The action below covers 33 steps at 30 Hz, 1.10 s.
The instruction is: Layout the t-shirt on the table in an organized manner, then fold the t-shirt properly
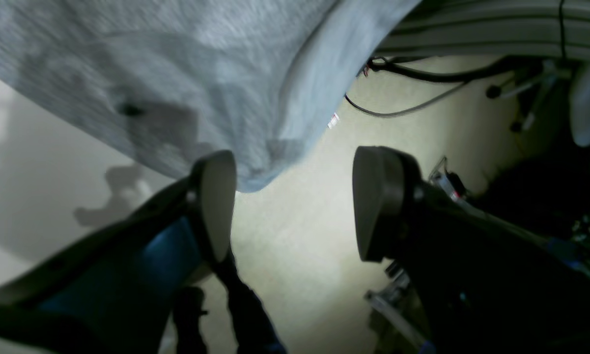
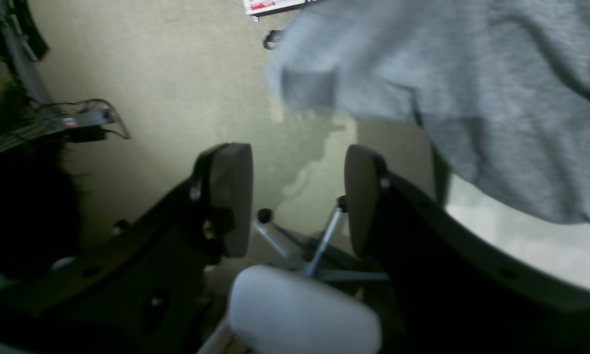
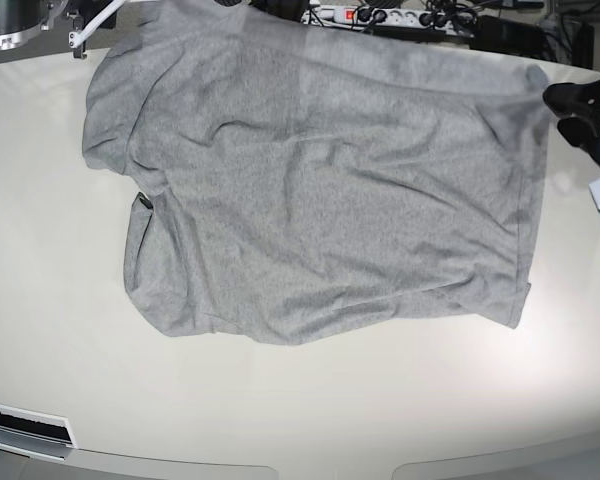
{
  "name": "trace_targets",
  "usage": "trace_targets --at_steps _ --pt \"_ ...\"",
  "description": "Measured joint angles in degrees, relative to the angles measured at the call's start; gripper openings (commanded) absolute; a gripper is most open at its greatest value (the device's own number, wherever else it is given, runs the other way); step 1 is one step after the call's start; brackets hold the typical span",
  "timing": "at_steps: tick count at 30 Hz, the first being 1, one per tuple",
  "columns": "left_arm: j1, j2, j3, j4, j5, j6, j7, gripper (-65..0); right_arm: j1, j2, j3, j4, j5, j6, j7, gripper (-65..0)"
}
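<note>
Near tabletop (image 3: pixel 300 420): bare glossy off-white surface at the front edge; nothing lies on it here.
T-shirt (image 3: pixel 320 200): heather-grey, plain side up, spread over the middle and far part of the tabletop. The cloth lies mostly open but creased. One edge at the base view's left is turned under, and a corner at the lower right is slightly curled. No lettering is visible.
Far cloth edge: reaches the far rim of the tabletop; both wrist views show cloth hanging past the rim above the floor.
Left pincer (image 1: pixel 295 201): jaws stand well apart with nothing between them. One pad (image 1: pixel 218 206) is just beside the hanging cloth tip; contact cannot be confirmed.
Right pincer (image 2: pixel 297 201): jaws apart and empty; the cloth hangs beyond and to one side, clear of the pads.
Floor items: chair base (image 2: pixel 304 250) and cables (image 1: pixel 403 110) beneath the pincers, not part of the task.
Step in hand: judged to be the layout stage, with the cloth released at the far side. Folding is not yet begun.
Next move: likely calls for regripping the overhanging far edge or corners, drawing the garment fully onto the tabletop, and flattening the tucked left edge before any fold.
</note>
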Motion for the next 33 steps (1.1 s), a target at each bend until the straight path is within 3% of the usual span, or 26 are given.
trace_targets --at_steps 3,6,9,12,18,21,28,33 --pt "-4.70 0.09 -0.02 0.00 0.00 0.02 -0.17 -26.0 2.86 0.02 0.00 0.00 -6.84 -2.71 4.33 -32.4" --pt "-9.53 -0.02 -0.11 0.00 0.07 0.00 -5.42 -26.0 6.78 -0.04 -0.04 0.00 -16.11 -11.21 11.08 -32.4" --pt "-13.46 1.36 -0.11 -0.02 9.38 1.95 -12.46 -26.0 11.50 -0.26 -0.04 0.00 -24.26 -20.57 17.22 -32.4" --pt "-15.26 3.76 -0.11 -0.09 15.13 4.50 -17.51 -26.0 15.34 -1.44 -0.04 0.00 -29.22 -23.39 19.71 -32.4" --pt "-15.41 8.44 -0.11 -2.78 23.10 4.96 -25.68 -26.0 25.94 -6.58 -0.26 -4.72 -28.24 -25.77 25.81 -32.4" --pt "-15.50 11.15 -0.11 -6.21 27.21 4.98 -29.29 -26.0 32.57 -10.49 -0.24 -12.74 -25.97 -26.18 24.39 -32.4" --pt "-18.43 17.53 -0.07 -14.40 28.85 4.55 -30.62 -26.0 49.33 -22.93 -0.28 -36.24 -16.68 -18.43 24.85 -32.4" --pt "-18.82 19.67 -0.11 -17.25 28.81 4.55 -29.88 -26.0 60.57 -29.81 -0.20 -56.11 -17.22 -18.40 25.07 -32.4"
